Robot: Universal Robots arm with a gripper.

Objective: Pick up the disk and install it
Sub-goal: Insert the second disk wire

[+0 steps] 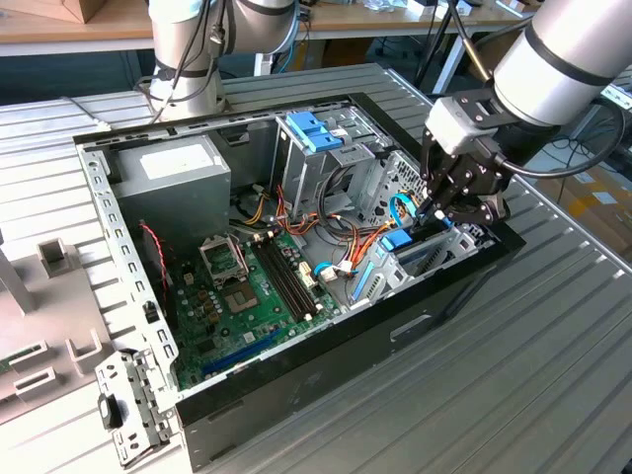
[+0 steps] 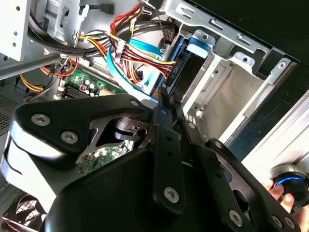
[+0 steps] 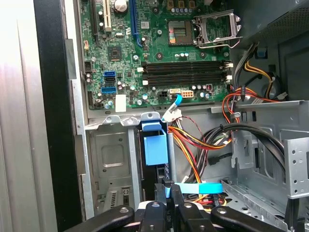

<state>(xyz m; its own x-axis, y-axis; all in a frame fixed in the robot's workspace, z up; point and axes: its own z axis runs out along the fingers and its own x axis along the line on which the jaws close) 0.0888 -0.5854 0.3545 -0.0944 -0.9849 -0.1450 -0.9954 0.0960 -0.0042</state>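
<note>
One disk (image 3: 154,145), a dark grey slab in a light blue plastic carrier frame, stands on edge in a metal bay (image 3: 110,159) at the corner of the open computer case (image 1: 326,355) on the exterior view's right; in the exterior view its blue frame (image 1: 397,240) shows just below the gripper (image 1: 441,212), and in the second wrist view the blue end (image 2: 199,42) lies against the bay's sheet-metal rim. The gripper (image 3: 170,193) sits directly at the disk's near end, inside the case; it is clamped on something, but whether on the disk cannot be told. Room around the disk is tight: the bay wall flanks one side, and a bundle of red, yellow, orange and black cables (image 3: 203,140) crowds the other, with a flat blue cable (image 2: 145,53) crossing close by. The case also holds a green motherboard (image 1: 252,296), a grey power supply (image 1: 183,173) and a metal drive cage (image 1: 321,168) topped by a blue-latched bracket (image 1: 314,130). The case rests on a ribbed metal table (image 1: 513,375), where a loose perforated metal bracket (image 1: 133,410) lies just beside the case's near corner.
</note>
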